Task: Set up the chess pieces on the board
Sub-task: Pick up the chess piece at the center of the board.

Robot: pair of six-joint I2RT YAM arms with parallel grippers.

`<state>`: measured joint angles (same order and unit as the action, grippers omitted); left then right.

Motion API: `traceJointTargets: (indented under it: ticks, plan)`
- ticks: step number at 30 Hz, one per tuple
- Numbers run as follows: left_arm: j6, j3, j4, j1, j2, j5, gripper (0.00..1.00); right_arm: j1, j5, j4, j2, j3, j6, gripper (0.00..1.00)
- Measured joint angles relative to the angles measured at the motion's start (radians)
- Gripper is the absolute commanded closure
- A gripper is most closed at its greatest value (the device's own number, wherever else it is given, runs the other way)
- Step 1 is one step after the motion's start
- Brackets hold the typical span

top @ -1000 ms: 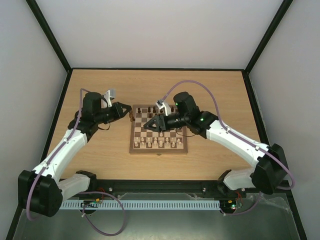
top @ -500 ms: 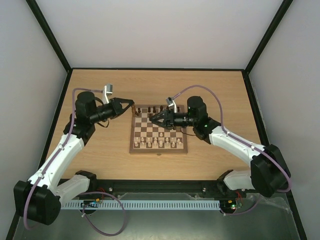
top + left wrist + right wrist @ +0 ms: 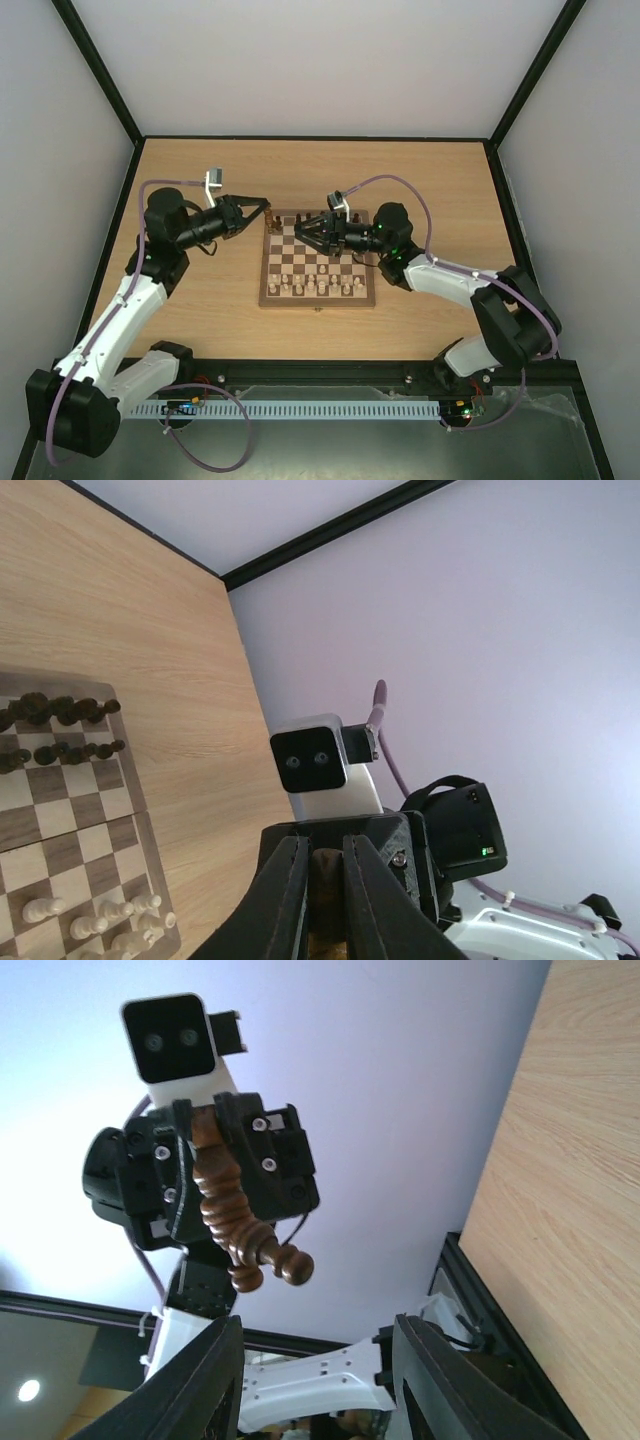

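The board [image 3: 318,300] lies mid-table, with dark brown chess pieces [image 3: 322,217] on its far rows and pale ones on its near rows. My left gripper [image 3: 259,208] hovers off the board's far-left corner. It is shut on a dark brown chess piece [image 3: 326,872]. The right wrist view shows this piece [image 3: 232,1210] sticking out of the left gripper, with a second small knobbed dark part [image 3: 285,1260] at its tip. My right gripper [image 3: 303,227] is above the board's far-left squares, open and empty, and faces the left gripper. The board's dark pieces also show in the left wrist view [image 3: 60,710].
Pale cream chessmen [image 3: 318,288] stand on the board's two near rows, also seen in the left wrist view [image 3: 98,920]. Bare wooden table [image 3: 200,300] surrounds the board. Black frame rails and grey walls enclose the table.
My left gripper rose and moved a little to the far side and right at the board's far-left corner with its piece. My right gripper moved from mid-board towards the far left and turned to face the left gripper.
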<state>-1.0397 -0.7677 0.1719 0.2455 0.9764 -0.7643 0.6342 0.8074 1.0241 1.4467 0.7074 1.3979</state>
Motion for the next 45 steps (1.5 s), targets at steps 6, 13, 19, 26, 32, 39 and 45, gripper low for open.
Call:
traceJointTargets:
  ticks: [6,13,19,26,32,39,45]
  plan:
    - [-0.067,0.041,0.059,-0.005,-0.014,-0.021,0.96,0.000,-0.006,0.166,0.050,-0.011,0.101,0.59]
    - [-0.195,0.121,0.192,-0.019,-0.024,-0.041,0.96,0.000,-0.010,0.284,0.087,-0.012,0.174,0.61]
    - [-0.293,0.164,0.295,-0.022,-0.024,-0.047,0.96,0.000,-0.010,0.322,0.107,-0.012,0.201,0.62]
    - [-0.360,0.180,0.376,-0.024,-0.024,-0.047,0.95,0.018,-0.010,0.336,0.145,-0.012,0.208,0.62]
    - [-0.382,0.189,0.400,-0.024,-0.022,-0.047,0.96,0.051,-0.010,0.341,0.159,-0.006,0.212,0.63]
    - [-0.390,0.207,0.415,-0.024,-0.020,-0.047,0.96,0.055,-0.024,0.407,0.160,-0.002,0.248,0.63]
    - [-0.402,0.214,0.423,-0.026,-0.020,-0.047,0.96,0.058,-0.034,0.462,0.171,-0.002,0.280,0.66]
